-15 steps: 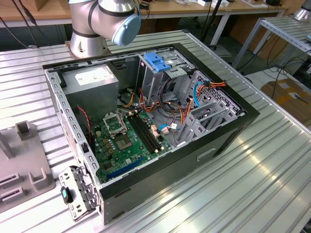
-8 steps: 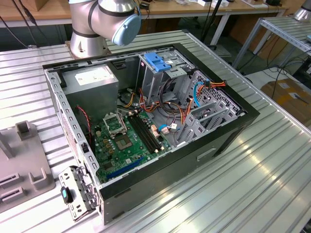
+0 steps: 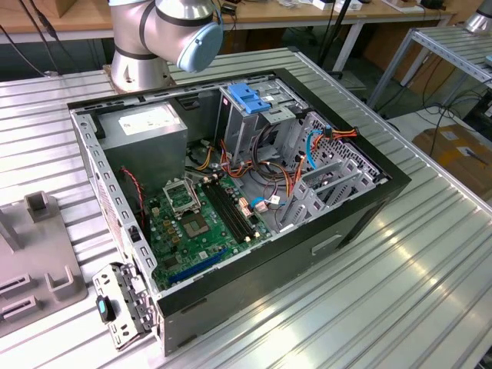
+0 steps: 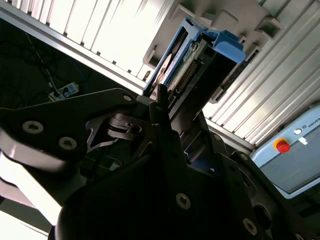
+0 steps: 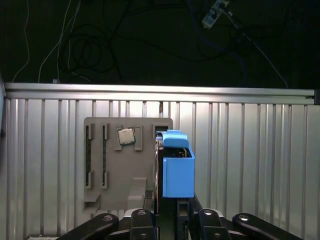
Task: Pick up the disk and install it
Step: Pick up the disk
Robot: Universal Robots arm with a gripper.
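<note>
**Disk on edge above the grey fixture, jaws around its near end**

In the first wrist view, the flat silver-grey metal disk [image 5: 177, 172], framed by its bright blue plastic carrier rail, is held on edge. It is above one side of the flat grey plastic fixture plate [image 5: 105, 170]. A pocket in the plate holds a small square silver chip [image 5: 126, 136]. The plate lies on the ribbed aluminium desk [image 5: 250, 150].

The dark jaws appear closed on the disk's near end, one on each broad face. The disk's long axis runs straight out from them toward the plate. Whether its far end sits in its slot or hangs clear of the plate cannot be told.

In the exterior view, the open black computer case [image 3: 254, 192] lies just beside the plate, toward the exterior view's right. Its metal drive cage topped with blue plastic clips [image 3: 250, 98] stands farther from the plate than the green motherboard [image 3: 196, 223].
</note>
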